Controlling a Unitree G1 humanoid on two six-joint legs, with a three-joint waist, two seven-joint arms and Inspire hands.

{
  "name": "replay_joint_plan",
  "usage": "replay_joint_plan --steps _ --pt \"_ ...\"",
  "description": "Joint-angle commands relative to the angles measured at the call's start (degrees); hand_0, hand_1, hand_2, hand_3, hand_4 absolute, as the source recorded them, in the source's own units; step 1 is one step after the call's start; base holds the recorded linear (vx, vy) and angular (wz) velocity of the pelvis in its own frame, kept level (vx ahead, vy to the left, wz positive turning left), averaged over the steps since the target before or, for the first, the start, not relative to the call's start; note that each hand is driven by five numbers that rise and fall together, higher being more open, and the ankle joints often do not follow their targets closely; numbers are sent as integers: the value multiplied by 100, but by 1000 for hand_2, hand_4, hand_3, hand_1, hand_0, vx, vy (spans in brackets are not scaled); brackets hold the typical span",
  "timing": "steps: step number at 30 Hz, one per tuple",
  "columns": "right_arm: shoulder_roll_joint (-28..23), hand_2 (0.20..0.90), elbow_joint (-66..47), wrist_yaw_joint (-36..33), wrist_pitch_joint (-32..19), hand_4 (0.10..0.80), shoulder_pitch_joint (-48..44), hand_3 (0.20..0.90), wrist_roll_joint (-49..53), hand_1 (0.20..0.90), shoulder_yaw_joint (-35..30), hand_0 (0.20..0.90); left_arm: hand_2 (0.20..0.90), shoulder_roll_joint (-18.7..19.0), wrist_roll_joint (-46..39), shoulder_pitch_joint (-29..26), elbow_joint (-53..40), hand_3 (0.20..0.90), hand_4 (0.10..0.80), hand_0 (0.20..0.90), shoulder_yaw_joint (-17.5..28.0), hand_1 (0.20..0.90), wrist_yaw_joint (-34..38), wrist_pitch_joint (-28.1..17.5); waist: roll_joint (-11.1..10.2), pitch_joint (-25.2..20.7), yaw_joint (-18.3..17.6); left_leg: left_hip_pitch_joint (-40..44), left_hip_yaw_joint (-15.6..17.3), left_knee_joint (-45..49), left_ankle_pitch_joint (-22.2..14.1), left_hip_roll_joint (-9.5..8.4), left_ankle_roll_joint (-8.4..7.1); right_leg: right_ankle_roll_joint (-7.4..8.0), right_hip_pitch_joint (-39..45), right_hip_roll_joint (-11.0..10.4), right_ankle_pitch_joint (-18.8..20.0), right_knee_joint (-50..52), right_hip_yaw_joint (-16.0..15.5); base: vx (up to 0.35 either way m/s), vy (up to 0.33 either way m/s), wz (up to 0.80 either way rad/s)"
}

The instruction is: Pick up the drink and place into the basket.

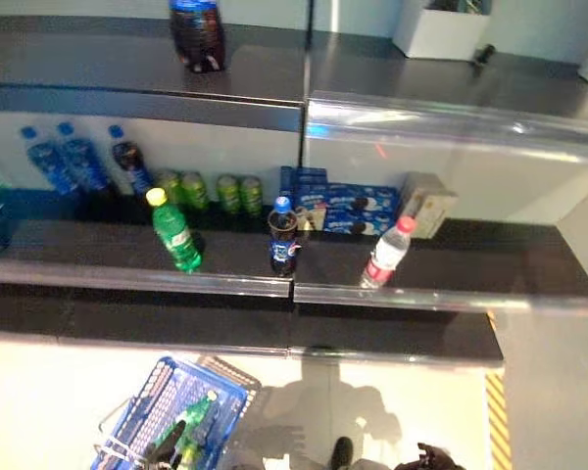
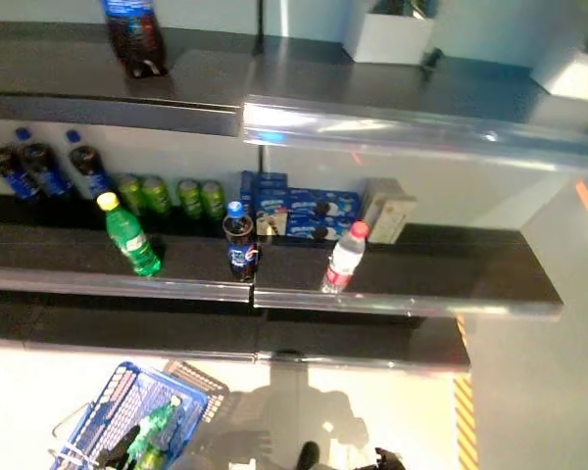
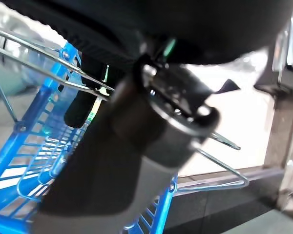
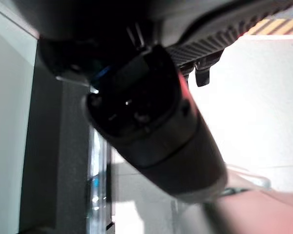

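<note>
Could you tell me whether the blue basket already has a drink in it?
Yes. A green bottle lies inside the blue basket at the robot's left hand.

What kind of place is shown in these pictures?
Probably a shop or a mock-up of one: long dark shelves hold rows of drinks, like a green plastic bottle with a yellow cap, beside blue snack boxes, and a blue shopping basket is at the robot's left hand below.

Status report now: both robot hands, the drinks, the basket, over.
Left robot hand on blue basket handle, grip unclear. Right robot hand low, unclear. Green bottle in basket. Three bottles at shelf front; nothing blocking.
</note>
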Motion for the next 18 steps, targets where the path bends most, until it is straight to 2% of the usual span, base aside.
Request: replay_joint_plan --steps 1,3,5,7,11,14,15,16,18 --pt "-65 900 -19 132 -230 800 -251 900 98 900 -126 900 300 -310 83 205 -484 200 100 300 -367 300 -270 -200 149 45 -20 -50 321 -325 -338 -354 319 465 3 -298 -58 365 153 -35 92 48" --pt "-81 900 -90 241 -340 800 -217 900 130 900 -130 900 300 -363 164 205 -572 200 100 300 -381 300 -261 -232 204 0 -79 42 359 -496 -254 -380 261 456 59 -257 -91 325 182 -15 70 33" --pt "-79 900 -313 433 -557 800 -171 900 -122 900 -12 900 300 -343 403 211 -702 200 100 300 -419 300 -139 -184 231 -33 -125 209 434 -694 -308 -397 228 510 167 -317 -84 276 157 29 89 28" --pt "-89 900 -640 450 -506 800 -134 900 -237 900 123 900 300 -303 518 227 -772 200 100 300 -413 300 -65 -119 267 -49 -185 329 517 -799 -292 -393 212 544 222 -343 -75 267 180 33 100 14" --pt "-334 900 -2472 493 -125 800 91 900 -887 900 637 900 300 -78 649 354 -1080 200 100 300 -384 300 15 63 314 -44 -327 561 634 -914 -355 -451 241 677 389 -447 7 138 277 19 95 -11" --pt "-758 900 -3956 425 -24 800 194 900 -1239 900 928 900 300 77 605 472 -1311 200 100 300 -360 300 132 173 281 -35 -375 655 682 -957 -413 -492 280 781 420 -520 80 70 326 1 13 -1" --pt "-1076 900 -4811 202 -165 800 213 900 -1421 900 952 900 300 162 541 540 -1421 200 100 300 -398 300 221 210 255 -37 -396 687 711 -972 -438 -497 296 826 428 -550 115 34 351 0 0 0" --pt "-1083 900 -4823 202 -159 800 222 900 -1421 900 949 900 300 160 541 543 -1424 200 100 300 -400 300 223 210 258 -37 -394 691 712 -973 -438 -497 297 827 431 -550 116 32 352 -22 1 4" --pt "-1364 900 -5650 -46 -350 800 165 900 -1649 900 787 900 300 158 499 639 -1449 200 100 300 -364 300 264 176 234 -57 -435 745 779 -1022 -460 -496 327 858 443 -557 126 -12 390 0 0 0"
